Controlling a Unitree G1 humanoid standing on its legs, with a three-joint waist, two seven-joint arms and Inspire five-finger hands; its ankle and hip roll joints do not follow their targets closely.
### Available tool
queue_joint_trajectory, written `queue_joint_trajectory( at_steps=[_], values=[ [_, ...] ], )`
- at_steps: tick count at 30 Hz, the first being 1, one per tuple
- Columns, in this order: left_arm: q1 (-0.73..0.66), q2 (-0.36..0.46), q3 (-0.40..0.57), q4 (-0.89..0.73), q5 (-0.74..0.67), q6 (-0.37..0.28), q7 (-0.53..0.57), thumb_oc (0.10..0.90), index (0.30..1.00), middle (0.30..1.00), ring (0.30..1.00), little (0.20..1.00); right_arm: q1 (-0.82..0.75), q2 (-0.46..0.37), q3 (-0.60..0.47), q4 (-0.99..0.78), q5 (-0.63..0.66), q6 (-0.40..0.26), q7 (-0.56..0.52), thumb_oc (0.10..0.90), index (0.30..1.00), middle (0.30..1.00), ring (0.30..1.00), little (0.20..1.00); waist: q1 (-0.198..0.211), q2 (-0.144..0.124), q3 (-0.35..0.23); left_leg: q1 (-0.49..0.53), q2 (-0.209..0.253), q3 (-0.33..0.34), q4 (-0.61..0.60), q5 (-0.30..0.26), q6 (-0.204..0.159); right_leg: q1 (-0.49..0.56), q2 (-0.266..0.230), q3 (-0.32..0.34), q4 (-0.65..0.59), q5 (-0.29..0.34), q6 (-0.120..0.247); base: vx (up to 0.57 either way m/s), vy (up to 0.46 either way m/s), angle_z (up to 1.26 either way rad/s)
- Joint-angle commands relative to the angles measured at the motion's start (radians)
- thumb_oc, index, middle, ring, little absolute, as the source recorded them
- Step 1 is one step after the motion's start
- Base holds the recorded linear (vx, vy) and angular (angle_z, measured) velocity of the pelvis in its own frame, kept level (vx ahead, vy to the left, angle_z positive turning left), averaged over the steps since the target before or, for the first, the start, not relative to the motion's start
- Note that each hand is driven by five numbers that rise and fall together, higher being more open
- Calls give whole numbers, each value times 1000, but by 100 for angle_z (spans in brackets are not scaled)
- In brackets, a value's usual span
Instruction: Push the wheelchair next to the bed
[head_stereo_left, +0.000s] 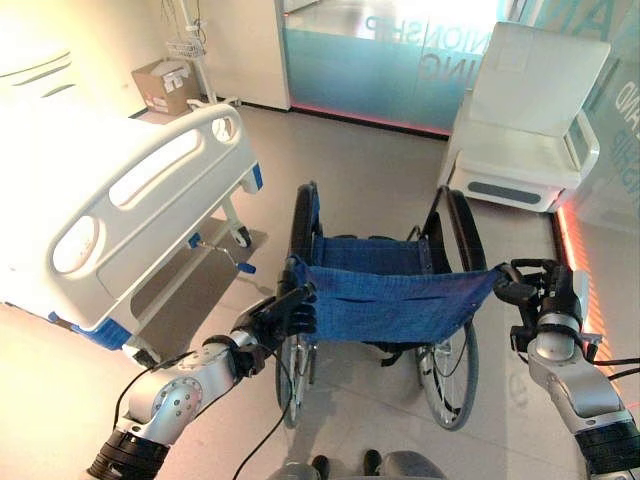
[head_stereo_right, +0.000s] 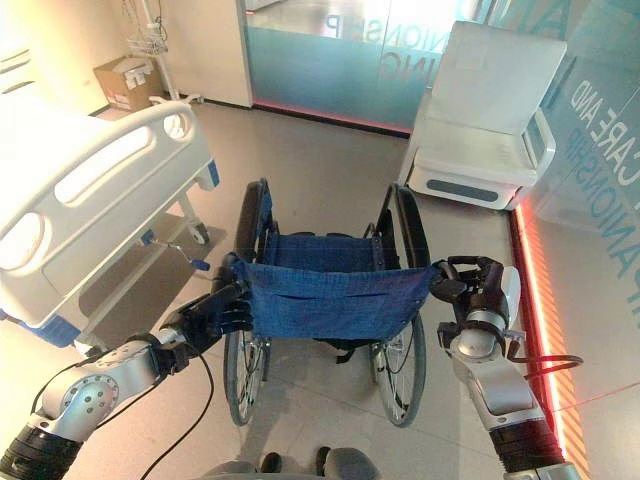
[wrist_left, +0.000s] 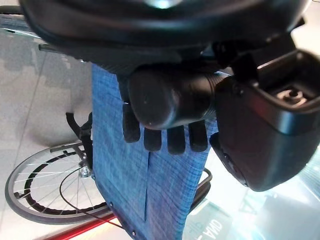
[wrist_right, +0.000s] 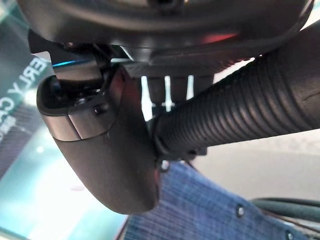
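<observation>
Left hand (wrist_left: 260, 135) fingers (wrist_left: 165, 137) curled round wheelchair push handle (wrist_left: 170, 97).

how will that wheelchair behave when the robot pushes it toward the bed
The wheelchair should roll easily: big spoked wheels on a smooth floor. With the left hand and right hand each curled round a push handle, steering looks controllable. Its empty blue cloth back will probably sag rather than take force, so push through the handles.

The head views are brightly lit, with the bed (head_stereo_left: 120, 190) at upper left blown out to near white and a red-orange glow strip along the floor at the right edge. Straight lines bow towards the frame edges. In the wrist views the near, dark hand bulk is soft and out of focus against a pale, glaring floor.
</observation>
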Motion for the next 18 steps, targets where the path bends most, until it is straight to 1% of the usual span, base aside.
queue_joint_trajectory(
  at_steps=[1, 2, 3, 5, 7, 8, 9, 10, 11, 12, 13, 15, 16, 17, 18],
  values=[
    [-20, -97, 67, -95, -20, -67, -8, 400, 300, 300, 300, 300, 91, 120, 63, -76, 133, -77, 68, 400, 300, 300, 300, 300, -31, 34, 4, 111, -71, 31, 4, -86, 106, -156, 41, -28, -55, 263, 52, 131, -93, 1],
    [-20, -99, 68, -96, -16, -67, -7, 400, 300, 300, 300, 300, 93, 120, 62, -76, 131, -76, 70, 400, 300, 300, 300, 300, -31, 32, 1, 110, -71, 31, 14, -92, 107, -153, 42, -31, -53, 253, 48, 220, -153, 3],
    [-23, -104, 69, -100, -17, -65, 3, 400, 300, 300, 300, 300, 97, 121, 60, -75, 126, -70, 73, 400, 300, 300, 300, 300, -32, 30, -10, 105, -72, 31, 43, -107, 108, -146, 45, -41, -49, 225, 35, 211, -142, 3],
    [-29, -106, 64, -103, -36, -66, 19, 400, 300, 300, 300, 300, 96, 118, 59, -71, 124, -64, 78, 400, 300, 300, 300, 300, -33, 27, -21, 96, -73, 36, 82, -126, 105, -134, 45, -48, -50, 209, 24, 199, -129, 5],
    [-32, -113, 57, -106, -61, -70, 42, 400, 300, 300, 300, 300, 95, 113, 57, -68, 114, -53, 88, 400, 300, 300, 300, 300, -31, 24, -38, 82, -65, 44, 146, -142, 90, -107, 40, -59, -61, 189, 1, 203, -122, 2],
    [-32, -114, 55, -106, -66, -73, 47, 400, 300, 300, 300, 300, 94, 111, 57, -69, 110, -49, 90, 400, 300, 300, 300, 300, -30, 24, -41, 76, -61, 48, 167, -135, 85, -100, 39, -60, -66, 185, -4, 199, -105, 4],
    [-32, -119, 53, -107, -73, -79, 55, 400, 300, 300, 300, 300, 93, 107, 55, -72, 100, -42, 97, 400, 300, 300, 300, 300, -30, 27, -47, 59, -52, 57, 221, -98, 69, -84, 38, -63, -75, 176, -16, 184, -88, 6],
    [-34, -122, 53, -112, -92, -86, 74, 400, 300, 300, 300, 300, 90, 100, 53, -77, 85, -34, 106, 400, 300, 300, 300, 300, -27, 27, -51, 21, -52, 67, 330, -51, 51, -60, 32, -65, -85, 161, -29, 182, -88, 6],
    [-34, -123, 52, -116, -103, -90, 83, 400, 300, 300, 300, 300, 90, 96, 51, -83, 80, -30, 109, 400, 300, 300, 300, 300, -25, 28, -51, 2, -53, 73, 374, -34, 46, -52, 29, -66, -87, 155, -34, 157, -81, 3],
    [-35, -125, 52, -119, -115, -92, 92, 400, 300, 300, 300, 300, 88, 91, 48, -89, 76, -24, 111, 400, 300, 300, 300, 300, -22, 27, -49, -41, -57, 88, 434, -3, 40, -37, 27, -68, -88, 146, -40, 193, -82, 5],
    [-37, -130, 55, -126, -132, -88, 116, 400, 300, 300, 300, 300, 88, 85, 40, -104, 75, -12, 112, 400, 300, 300, 300, 300, -11, 26, -41, -101, -61, 103, 465, 15, 39, -15, 29, -68, -85, 134, -48, 209, -74, 2],
    [-39, -129, 59, -124, -148, -89, 131, 400, 300, 300, 300, 300, 90, 82, 32, -110, 71, -7, 124, 400, 300, 300, 300, 300, -1, 28, -31, -125, -64, 104, 434, 17, 43, 3, 40, -61, -78, 120, -50, 234, -33, -9],
    [-29, -123, 77, -120, -154, -104, 141, 400, 300, 300, 300, 300, 87, 81, 28, -106, 58, -7, 153, 400, 300, 300, 300, 300, 14, 32, -17, -145, -64, 100, 354, 39, 38, 34, 64, -39, -65, 97, -47, 257, -5, -11],
    [-26, -121, 82, -118, -156, -108, 142, 400, 300, 300, 300, 300, 84, 80, 29, -103, 56, -9, 162, 400, 300, 300, 300, 300, 19, 34, -13, -150, -63, 99, 326, 49, 36, 43, 72, -33, -63, 91, -46, 350, -4, -12],
    [-16, -113, 100, -116, -169, -122, 147, 400, 300, 300, 300, 300, 80, 82, 32, -96, 49, -16, 180, 400, 300, 300, 300, 300, 35, 39, -3, -174, -50, 96, 234, 92, 25, 67, 94, -15, -56, 74, -45, 243, -4, -13]
  ],
)
